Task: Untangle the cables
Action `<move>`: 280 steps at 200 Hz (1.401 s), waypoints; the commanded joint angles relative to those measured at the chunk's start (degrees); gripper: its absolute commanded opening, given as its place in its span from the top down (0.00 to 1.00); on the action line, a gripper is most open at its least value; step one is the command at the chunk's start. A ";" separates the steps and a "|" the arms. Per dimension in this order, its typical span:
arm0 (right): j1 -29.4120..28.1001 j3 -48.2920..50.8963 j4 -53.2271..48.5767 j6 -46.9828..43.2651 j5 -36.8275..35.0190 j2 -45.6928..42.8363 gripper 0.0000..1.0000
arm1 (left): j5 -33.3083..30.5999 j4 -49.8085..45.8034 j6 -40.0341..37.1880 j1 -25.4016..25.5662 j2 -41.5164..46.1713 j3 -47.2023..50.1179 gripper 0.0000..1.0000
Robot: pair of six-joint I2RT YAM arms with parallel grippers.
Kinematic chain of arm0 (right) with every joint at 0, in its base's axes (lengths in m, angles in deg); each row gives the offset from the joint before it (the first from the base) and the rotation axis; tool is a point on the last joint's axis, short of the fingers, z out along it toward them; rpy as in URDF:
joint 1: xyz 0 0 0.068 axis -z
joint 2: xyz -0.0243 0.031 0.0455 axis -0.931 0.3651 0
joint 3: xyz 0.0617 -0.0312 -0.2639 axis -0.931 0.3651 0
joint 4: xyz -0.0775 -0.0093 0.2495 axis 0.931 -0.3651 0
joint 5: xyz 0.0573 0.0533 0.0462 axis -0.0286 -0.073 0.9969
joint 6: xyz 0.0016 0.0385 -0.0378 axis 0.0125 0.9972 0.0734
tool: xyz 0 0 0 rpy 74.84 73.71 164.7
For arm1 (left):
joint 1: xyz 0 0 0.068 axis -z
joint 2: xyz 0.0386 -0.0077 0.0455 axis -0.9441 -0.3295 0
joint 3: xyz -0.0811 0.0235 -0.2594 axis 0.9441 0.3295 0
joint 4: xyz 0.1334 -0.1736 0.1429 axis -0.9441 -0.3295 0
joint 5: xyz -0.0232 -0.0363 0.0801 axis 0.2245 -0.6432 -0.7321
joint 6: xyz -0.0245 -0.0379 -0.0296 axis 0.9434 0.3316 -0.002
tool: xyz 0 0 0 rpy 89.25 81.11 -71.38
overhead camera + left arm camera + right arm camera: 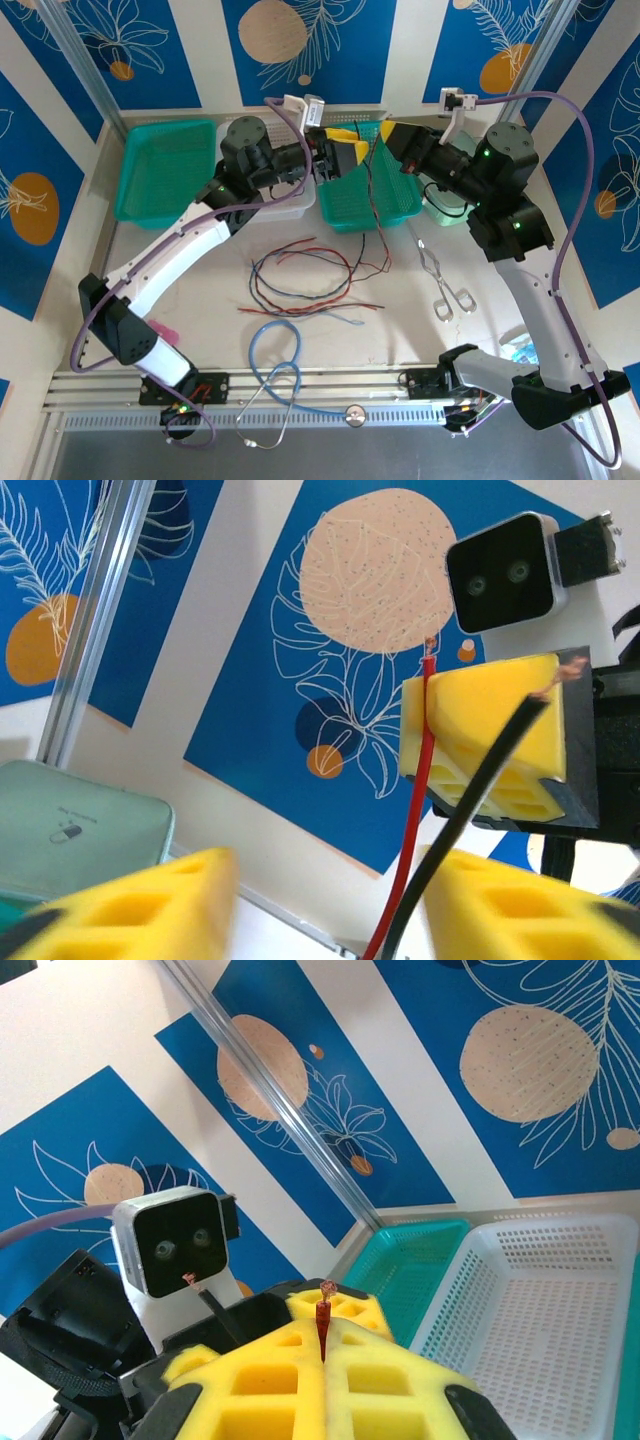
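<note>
The right end effector (323, 1345) is closed, its two yellow foam pads pressed together on the red cable (323, 1312), whose stripped tip protrudes just above the pad seam. The left end effector (330, 905) faces it at close range with its yellow fingers (130, 905) standing apart at a moderate gap; the black cable (480, 780) runs up through that gap, the red cable passes just beyond the fingertips, and the views do not show whether either finger presses on the black one. The black cable crosses in front of the right end effector's pads and ends in bare copper strands beside them. In the top view, both end effectors, left (345, 155) and right (380, 135), meet at the far centre of the scene above the teal basket (345, 215). From that meeting point, thin strands hang down over the basket to the tabletop (200, 290). The remaining cables (305, 280) lie in a loose red, black and blue-grey coil on the tabletop, near of the basket. Metal tongs (440, 285) lie to the right of the coil, apart from it. A light-blue tube (275, 360) loops at the near edge. A teal tray (125, 180) sits at far left, with a white tray (285, 208) between it and the basket.
</note>
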 commanded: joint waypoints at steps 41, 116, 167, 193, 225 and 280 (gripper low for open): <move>-0.66 0.07 -0.26 -0.31 0.77 -0.20 1.00 | -1.39 4.56 1.26 0.40 0.27 -1.86 1.00; 1.12 -1.84 -3.72 -3.25 -2.52 -2.66 1.00 | -8.18 -5.86 -3.35 -1.23 3.94 -3.18 1.00; 5.27 -1.14 -5.54 -3.62 -7.81 -6.81 1.00 | -9.05 -12.80 -5.36 -5.87 8.39 -4.21 1.00; 6.86 -1.08 -5.38 -2.60 -9.28 -7.40 1.00 | -9.52 -19.18 -7.60 -7.98 10.10 -6.64 1.00; 7.66 -2.64 -5.79 -3.90 -14.15 -7.57 1.00 | -11.16 -26.27 -10.70 -11.39 12.43 -9.77 1.00; 12.73 -6.11 -8.70 -5.40 -21.47 -8.52 1.00 | -14.64 -34.54 -13.59 -18.53 16.06 -12.90 1.00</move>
